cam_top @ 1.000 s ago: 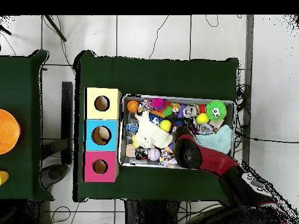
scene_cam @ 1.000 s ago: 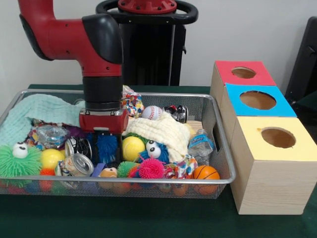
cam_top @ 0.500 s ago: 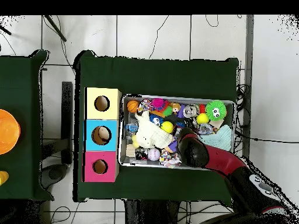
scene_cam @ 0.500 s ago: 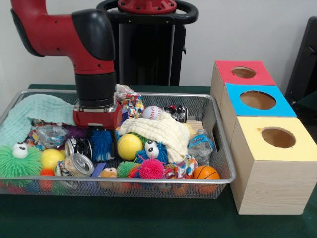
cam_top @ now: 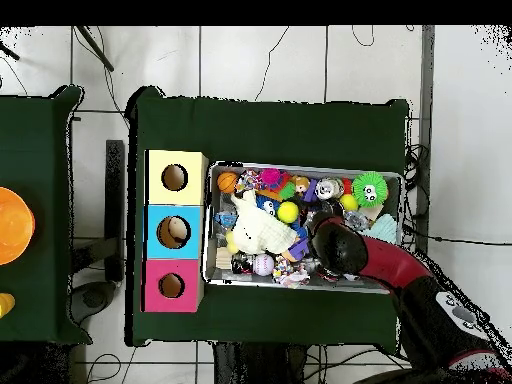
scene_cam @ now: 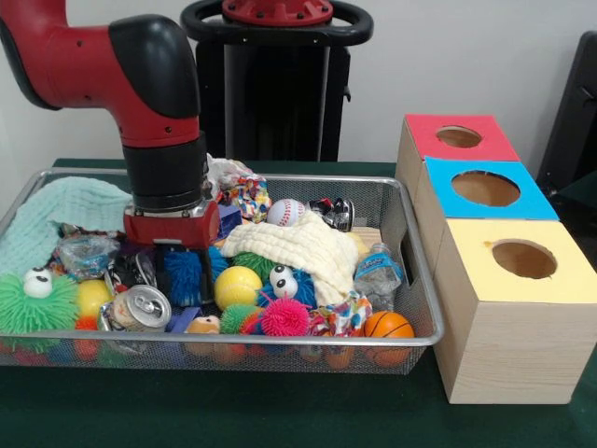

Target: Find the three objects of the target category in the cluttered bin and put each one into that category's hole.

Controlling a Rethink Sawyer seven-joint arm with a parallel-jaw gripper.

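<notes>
The silver wire-mesh bin is full of toys, cans and cloths; it also shows in the overhead view. My gripper is down in the bin's left half, open around a blue fuzzy toy that sits between its fingers. In the overhead view the arm hides the gripper. The hole in the red-topped box is at the far right, and also shows in the overhead view. It looks empty.
Around the gripper lie a yellow ball, a silver can, a green spiky toy with eyes and a cream cloth. A baseball and a small basketball lie further right. Blue-topped and yellow-topped boxes stand beside the red one.
My gripper has moved left in the front view. The yellow ball and the cans near it have shifted a little.
</notes>
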